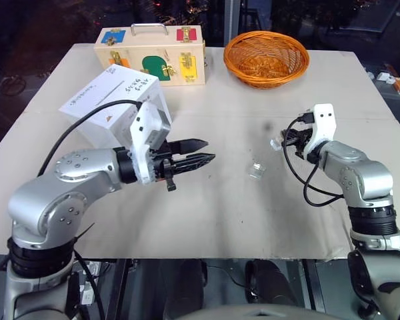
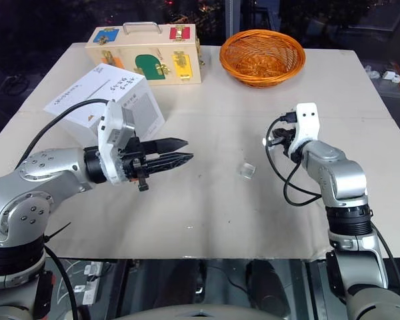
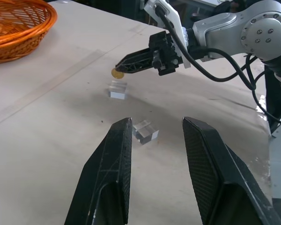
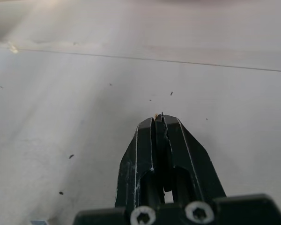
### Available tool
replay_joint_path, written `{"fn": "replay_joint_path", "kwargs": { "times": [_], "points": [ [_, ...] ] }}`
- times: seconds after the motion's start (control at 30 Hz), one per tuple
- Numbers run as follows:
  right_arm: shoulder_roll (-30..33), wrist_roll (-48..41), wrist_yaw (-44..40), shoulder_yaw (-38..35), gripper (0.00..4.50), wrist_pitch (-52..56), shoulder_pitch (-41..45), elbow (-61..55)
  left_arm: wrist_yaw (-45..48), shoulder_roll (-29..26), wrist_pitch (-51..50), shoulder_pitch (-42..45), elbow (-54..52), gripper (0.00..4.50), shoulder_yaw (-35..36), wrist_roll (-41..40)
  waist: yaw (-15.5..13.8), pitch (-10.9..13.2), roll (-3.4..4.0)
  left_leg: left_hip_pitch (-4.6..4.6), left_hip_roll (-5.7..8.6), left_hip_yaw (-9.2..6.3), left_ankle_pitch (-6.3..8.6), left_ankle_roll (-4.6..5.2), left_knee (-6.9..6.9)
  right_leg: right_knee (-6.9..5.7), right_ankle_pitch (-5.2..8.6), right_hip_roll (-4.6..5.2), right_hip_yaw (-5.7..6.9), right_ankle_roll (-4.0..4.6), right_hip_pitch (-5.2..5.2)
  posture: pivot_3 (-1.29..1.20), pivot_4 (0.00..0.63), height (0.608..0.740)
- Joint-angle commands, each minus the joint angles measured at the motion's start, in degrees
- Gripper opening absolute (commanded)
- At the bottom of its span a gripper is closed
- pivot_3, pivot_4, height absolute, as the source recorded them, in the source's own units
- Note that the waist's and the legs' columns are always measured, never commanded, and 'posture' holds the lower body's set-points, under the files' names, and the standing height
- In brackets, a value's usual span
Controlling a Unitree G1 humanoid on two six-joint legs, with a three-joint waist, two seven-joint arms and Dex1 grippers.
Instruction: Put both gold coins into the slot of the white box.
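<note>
A small round gold coin point(image 3: 117, 73) is pinched at the very tips of the right black two-fingered gripper point(image 3: 122, 68), held just above a clear plastic block point(image 3: 117, 90) on the pale table point(image 1: 207, 200). The left gripper point(image 1: 203, 151), fingers parted and empty, is held beside the white cardboard box point(image 1: 113, 100).

On the table point(image 1: 220, 213) the white box point(image 1: 113, 100) stands at the left — the wooden case point(image 1: 150, 57) behind it, the basket point(image 1: 267, 59) at the back just right of centre. Two clear blocks — one point(image 1: 257, 171) mid-table, one point(image 1: 275, 144) beside the right end effector point(image 3: 119, 70), which pinches a gold coin point(image 3: 116, 73).
</note>
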State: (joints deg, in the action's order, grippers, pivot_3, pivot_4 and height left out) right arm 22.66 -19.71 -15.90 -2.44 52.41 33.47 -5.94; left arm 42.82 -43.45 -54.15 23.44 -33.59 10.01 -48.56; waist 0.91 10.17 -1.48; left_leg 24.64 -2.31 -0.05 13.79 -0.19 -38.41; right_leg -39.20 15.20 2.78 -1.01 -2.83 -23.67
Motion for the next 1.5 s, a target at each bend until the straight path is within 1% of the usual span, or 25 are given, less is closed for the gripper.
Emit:
{"fn": "replay_joint_path", "kwargs": {
  "times": [0.03,0.1,0.3,0.43,0.53,0.63,0.67,0.7,0.77,0.83,0.87,0.9,0.97,1.0,1.2,1.5],
  "points": [
    [-0.12,-1.63,-1.07,-2.34,0.03,0.15,0.21,-3.24,-0.12,0.28,1.27,0.0,-0.3,1.69,0.18,-1.11,0.0,0.0,0.0,0.0,0.0,0.0,0.0,0.0,0.0,0.0,0.0,0.0,0.0,0.0,0.0,0.0,0.15,0.726],
    [-0.17,-3.09,-1.97,-3.01,0.03,0.77,0.18,-4.32,-0.34,0.54,1.06,-0.08,-0.06,1.69,0.26,-1.47,0.02,0.0,0.0,0.0,0.0,0.0,0.0,0.0,0.0,0.0,0.0,0.0,0.0,0.0,0.0,0.0,0.15,0.726],
    [-0.6,-13.68,-5.89,-8.54,0.03,6.71,1.21,-11.02,-2.75,2.47,-1.69,0.41,3.36,1.69,2.4,-6.33,-0.05,0.01,0.01,0.01,0.0,-0.04,0.0,0.0,0.01,0.01,0.0,0.0,0.03,0.0,0.01,0.0,0.15,0.726],
    [0.17,-20.67,-7.45,-10.99,0.03,11.42,2.54,-15.01,-3.57,3.65,-2.29,1.95,6.45,1.69,1.64,-7.71,-0.06,0.01,0.02,0.0,0.0,-0.05,0.0,0.01,0.01,0.01,0.0,0.0,0.05,0.0,0.03,0.0,0.15,0.726],
    [1.08,-26.14,-8.12,-12.2,0.03,15.23,4.4,-17.82,-4.1,7.19,-2.15,4.55,10.28,1.69,2.48,-11.0,-0.1,0.02,0.03,0.01,0.0,-0.06,0.0,0.01,0.0,0.01,0.0,0.01,0.06,0.0,0.03,0.0,0.15,0.726],
    [1.01,-32.82,-7.48,-14.29,0.0,18.92,7.07,-19.73,-2.76,9.06,-0.87,7.55,13.48,2.51,-0.99,-8.44,-0.09,0.02,0.04,0.01,0.0,-0.08,0.0,0.01,0.0,0.02,0.0,0.0,0.08,0.0,0.04,0.0,0.15,0.726],
    [1.04,-35.0,-7.19,-14.81,0.0,19.96,7.84,-20.29,-1.88,9.52,-1.03,8.62,14.5,3.04,-2.07,-8.33,-0.1,0.02,0.04,0.02,0.0,-0.09,0.0,0.01,0.0,0.02,0.0,0.0,0.1,0.0,0.04,0.0,0.15,0.726],
    [1.06,-37.05,-6.78,-15.23,0.0,20.79,8.47,-20.69,-0.43,9.65,-0.49,9.43,15.1,3.47,-3.21,-7.73,-0.09,0.02,0.04,0.01,0.0,-0.08,0.01,0.01,0.0,0.02,0.0,0.0,0.1,0.0,0.04,0.0,0.15,0.726],
    [1.26,-40.81,-5.8,-15.87,0.0,22.16,9.66,-21.21,1.6,10.39,0.88,11.25,16.81,3.47,-5.06,-6.34,-0.08,0.02,0.04,0.03,0.0,-0.08,0.0,0.01,0.01,0.05,0.0,0.0,0.1,0.0,0.04,0.0,0.15,0.726],
    [1.54,-44.49,-4.77,-16.33,0.0,23.07,10.77,-21.48,2.24,12.19,1.07,14.15,19.96,3.47,-5.1,-6.9,-0.14,0.03,0.04,0.04,0.0,-0.08,0.0,0.01,0.01,0.07,0.0,0.0,0.1,0.0,0.04,0.0,0.15,0.726],
    [1.77,-46.01,-4.16,-16.43,0.0,23.31,11.17,-21.51,2.68,12.81,1.08,15.48,21.29,2.85,-5.06,-7.16,-0.18,0.03,0.05,0.05,0.0,-0.08,0.0,0.01,0.01,0.08,0.0,0.0,0.11,0.0,0.05,0.0,0.15,0.726],
    [2.05,-47.62,-3.42,-16.5,0.0,23.42,11.52,-21.45,3.21,13.28,1.04,16.62,22.31,2.61,-5.05,-7.28,-0.13,0.03,0.04,0.07,0.01,-0.1,0.0,0.01,0.0,0.08,0.0,0.0,0.13,0.0,0.04,0.0,0.15,0.726],
    [2.45,-50.83,-1.84,-16.63,0.0,23.35,12.0,-21.13,3.93,13.82,1.02,18.08,23.51,1.65,-5.11,-7.13,-0.04,0.03,0.04,0.06,0.01,-0.1,0.0,0.01,0.01,0.08,0.0,0.0,0.12,0.0,0.04,0.0,0.15,0.726],
    [2.71,-52.43,-1.23,-16.55,0.0,23.21,12.17,-21.19,4.33,14.21,0.87,19.07,24.12,1.45,-5.05,-7.43,0.18,0.02,0.05,0.06,0.01,-0.1,0.01,0.01,0.01,0.1,0.0,0.0,0.12,0.0,0.04,0.0,0.15,0.726],
    [5.18,-59.38,3.28,-15.29,0.0,21.1,11.85,-21.3,5.93,14.81,0.18,20.85,24.82,1.45,-4.34,-8.46,0.05,0.02,0.06,0.1,0.0,-0.09,0.0,0.01,0.08,0.23,0.0,0.02,0.12,0.0,0.04,0.0,0.15,0.726],
    [8.7,-64.6,6.69,-12.58,0.0,17.08,10.82,-21.1,7.24,14.19,-1.36,21.12,24.47,1.45,-3.32,-10.89,0.05,0.03,0.06,0.1,0.0,-0.09,0.01,0.01,0.08,0.23,0.0,0.01,0.12,0.0,0.04,0.0,0.15,0.726]
  ]
}}
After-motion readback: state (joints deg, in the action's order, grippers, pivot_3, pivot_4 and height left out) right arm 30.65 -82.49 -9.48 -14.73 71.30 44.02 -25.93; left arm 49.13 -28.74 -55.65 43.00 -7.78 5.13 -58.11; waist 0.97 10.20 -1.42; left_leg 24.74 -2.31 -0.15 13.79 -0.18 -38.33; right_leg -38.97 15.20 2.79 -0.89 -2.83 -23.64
